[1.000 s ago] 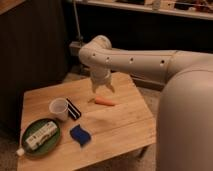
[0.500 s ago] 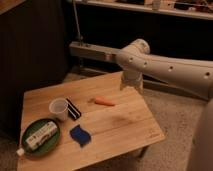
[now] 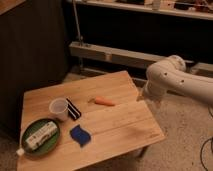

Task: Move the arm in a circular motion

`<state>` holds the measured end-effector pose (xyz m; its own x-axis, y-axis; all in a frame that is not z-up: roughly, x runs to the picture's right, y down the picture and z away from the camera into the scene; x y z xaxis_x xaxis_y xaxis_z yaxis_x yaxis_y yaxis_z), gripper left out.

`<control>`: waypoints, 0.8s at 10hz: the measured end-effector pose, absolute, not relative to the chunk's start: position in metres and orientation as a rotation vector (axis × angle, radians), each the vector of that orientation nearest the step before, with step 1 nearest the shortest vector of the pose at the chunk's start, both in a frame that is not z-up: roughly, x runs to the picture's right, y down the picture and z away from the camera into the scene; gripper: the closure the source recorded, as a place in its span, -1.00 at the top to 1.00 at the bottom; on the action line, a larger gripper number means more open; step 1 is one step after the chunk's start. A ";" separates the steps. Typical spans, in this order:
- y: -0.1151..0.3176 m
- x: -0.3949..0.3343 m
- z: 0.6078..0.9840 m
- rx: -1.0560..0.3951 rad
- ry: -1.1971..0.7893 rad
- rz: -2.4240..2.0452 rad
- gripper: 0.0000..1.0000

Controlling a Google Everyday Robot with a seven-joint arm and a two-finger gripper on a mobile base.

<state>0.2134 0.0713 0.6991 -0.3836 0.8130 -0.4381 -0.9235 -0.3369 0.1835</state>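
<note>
The arm, a thick cream-white tube dotted with small dark spots, reaches in from the right edge and bends at a rounded elbow high on the right. From that elbow a short tapered end points down and left to the hand, which hangs high above the tabletop, near its right edge. Whether the hand is wide or narrow cannot be told from here; nothing is seen in it.

The wooden tabletop carries several things, all well apart from the hand. An orange carrot lies near the middle, towards the far side. Left of it stands a white cup, with a small black-and-white striped object just beside it on the right. Nearer, a blue sponge lies flat on the wood. At the near left corner sits a green plate holding a pale packaged item.

Behind the tabletop runs a dark wall with a long pale rail.
</note>
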 end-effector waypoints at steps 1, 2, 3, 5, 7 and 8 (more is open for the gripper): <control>0.088 0.205 0.691 -0.380 0.487 1.881 0.30; 0.102 0.191 0.682 -0.431 0.491 1.842 0.30; 0.115 0.173 0.673 -0.480 0.496 1.803 0.30; 0.136 0.120 0.653 -0.563 0.501 1.722 0.30; 0.151 0.066 0.632 -0.625 0.509 1.646 0.30; 0.160 0.031 0.621 -0.663 0.510 1.591 0.30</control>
